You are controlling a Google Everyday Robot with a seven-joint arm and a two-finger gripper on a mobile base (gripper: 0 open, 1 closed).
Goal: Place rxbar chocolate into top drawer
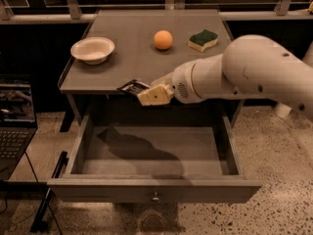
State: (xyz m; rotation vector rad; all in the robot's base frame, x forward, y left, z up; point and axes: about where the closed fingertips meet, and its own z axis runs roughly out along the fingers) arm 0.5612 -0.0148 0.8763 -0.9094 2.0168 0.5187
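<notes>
Looks like robot test lab: laptop (pixel 13 126) and cables (pixel 30 176) at left, speckled floor (pixel 279 180), gripper (pixel 140 90) clamping snack bar (pixel 129 87) at table (pixel 127 62) front edge.
</notes>
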